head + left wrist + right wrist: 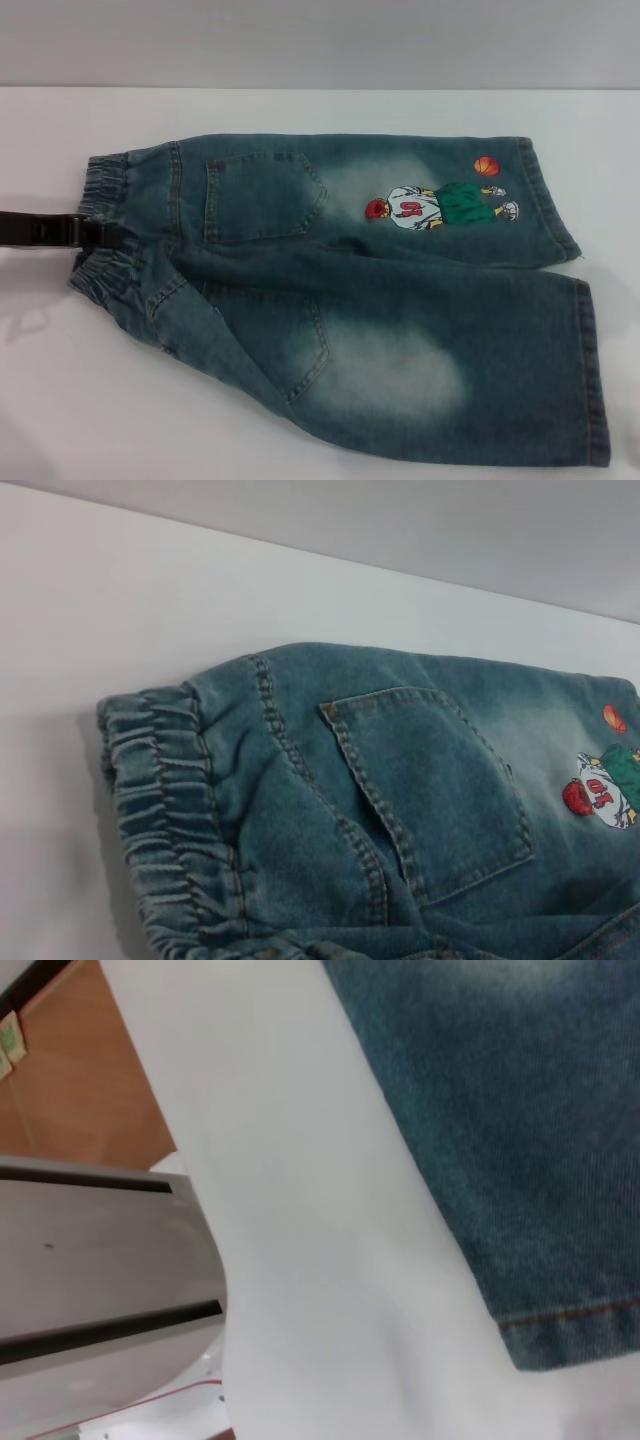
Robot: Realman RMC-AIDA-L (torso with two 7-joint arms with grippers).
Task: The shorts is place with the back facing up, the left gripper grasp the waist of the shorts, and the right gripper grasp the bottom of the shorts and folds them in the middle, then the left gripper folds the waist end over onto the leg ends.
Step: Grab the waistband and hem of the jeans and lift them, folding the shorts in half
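Head view first: the shorts [350,300] lie flat on the white surface [300,110], back pockets up, with the waist [110,225] at the left and the leg ends [570,300] at the right. The far leg carries the cartoon print [440,205] with an orange ball [486,166] beside it, near the hem. The left hand [88,232], slim and black, comes in level from the left edge and meets the middle of the ruffled waistband, where the band dips inward around its tip; its fingers are pinching the cloth. The right hand is out of sight in this view. Left wrist view: the gathered waist [160,810] fills the near part of the picture, with a patch pocket [440,790] beyond it and the print [605,790] at the edge; no fingers show. Right wrist view: a corner of the bottom of the shorts [560,1330] with its stitched hem lies flat on the surface, and a brown floor [80,1090] shows past the surface's edge; no fingers show here either.
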